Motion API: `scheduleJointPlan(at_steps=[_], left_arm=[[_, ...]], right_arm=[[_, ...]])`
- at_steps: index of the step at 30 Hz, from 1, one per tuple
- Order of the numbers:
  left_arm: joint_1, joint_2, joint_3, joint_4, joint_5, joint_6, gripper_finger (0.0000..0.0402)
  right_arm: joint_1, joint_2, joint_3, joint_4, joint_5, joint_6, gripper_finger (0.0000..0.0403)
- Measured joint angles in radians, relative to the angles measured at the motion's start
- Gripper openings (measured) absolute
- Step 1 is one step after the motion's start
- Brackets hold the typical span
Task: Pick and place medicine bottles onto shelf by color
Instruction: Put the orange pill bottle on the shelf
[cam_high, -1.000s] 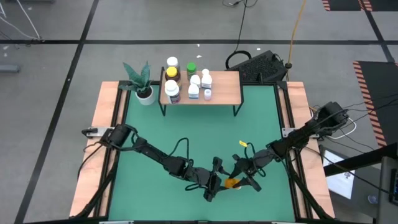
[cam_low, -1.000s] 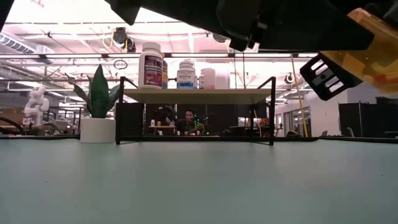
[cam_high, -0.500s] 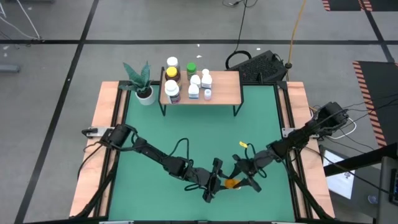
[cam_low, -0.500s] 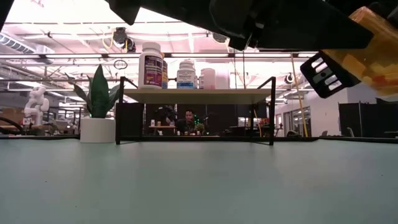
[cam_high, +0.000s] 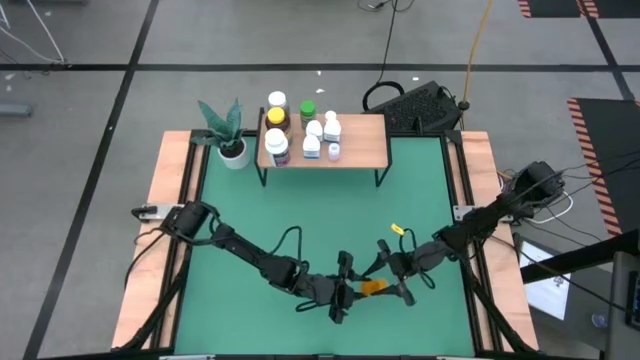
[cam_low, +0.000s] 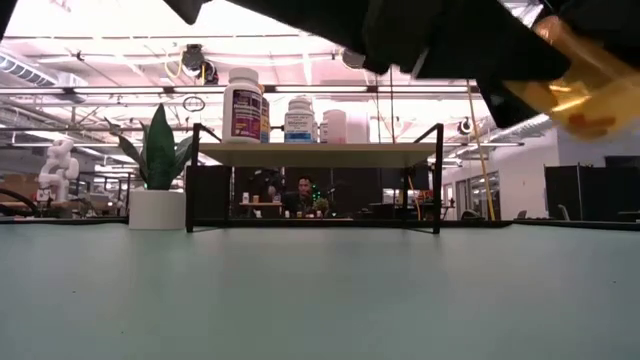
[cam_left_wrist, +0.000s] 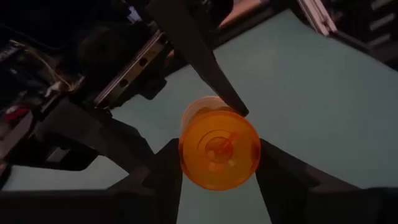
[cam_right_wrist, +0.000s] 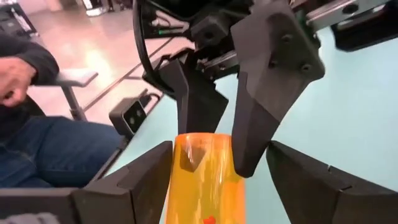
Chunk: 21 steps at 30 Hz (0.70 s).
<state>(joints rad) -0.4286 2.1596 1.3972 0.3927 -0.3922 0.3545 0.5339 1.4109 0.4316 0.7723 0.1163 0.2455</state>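
Observation:
An orange medicine bottle (cam_high: 372, 287) hangs above the table's near middle, with my left gripper (cam_high: 356, 289) shut on it. My right gripper (cam_high: 388, 273) faces it from the right, open. Its fingers (cam_right_wrist: 146, 180) stand on either side of the bottle (cam_right_wrist: 202, 180); whether one touches it, I cannot tell. The shelf (cam_high: 352, 142) stands at the far middle. Several medicine bottles (cam_high: 300, 130), white, amber and green, stand upright on its left half. My left gripper pinches the orange bottle's side walls near its base end (cam_left_wrist: 219, 149) between its two fingers (cam_left_wrist: 163, 177). The fingers come level from the table's left and lie along the bottle. The bottle lies about level, white cap end (cam_left_wrist: 202, 104) toward the right gripper, clear of the table.
A white pot with a green plant (cam_high: 230, 135) stands left of the shelf. The shelf's right half (cam_high: 365, 135) is bare wood. A person sits beyond the table (cam_right_wrist: 37, 143). Open green table (cam_high: 300, 210) lies between the arms and the shelf.
My right gripper has opened and rolled at the wrist. Its ribbed finger pad, which lay on the orange bottle in the low view, has come away. The bottle stays lifted in my left gripper, and has tipped a little in the low view.

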Motion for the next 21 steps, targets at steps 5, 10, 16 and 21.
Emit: scheduleJointPlan(at_steps=[5, 10, 16, 21], left_arm=[[0.001, -0.006, 0.004, 0.028, -0.009, -0.018, 0.0174], [-0.004, 0.000, 0.001, 0.038, -0.055, -0.020, 0.0194], [-0.002, -0.001, 0.001, 0.052, -0.093, -0.063, 0.0175], [0.003, -0.015, 0.001, 0.051, -0.153, -0.110, 0.0181]], right_arm=[[0.001, -0.087, 0.000, -0.004, 0.015, 0.003, 0.0245], [0.048, -0.149, 0.001, -0.017, 0.101, -0.024, 0.0239], [0.129, -0.216, -0.027, -0.024, 0.307, -0.083, 0.0228], [0.196, -0.314, -0.101, -0.018, 0.463, -0.113, 0.0216]])
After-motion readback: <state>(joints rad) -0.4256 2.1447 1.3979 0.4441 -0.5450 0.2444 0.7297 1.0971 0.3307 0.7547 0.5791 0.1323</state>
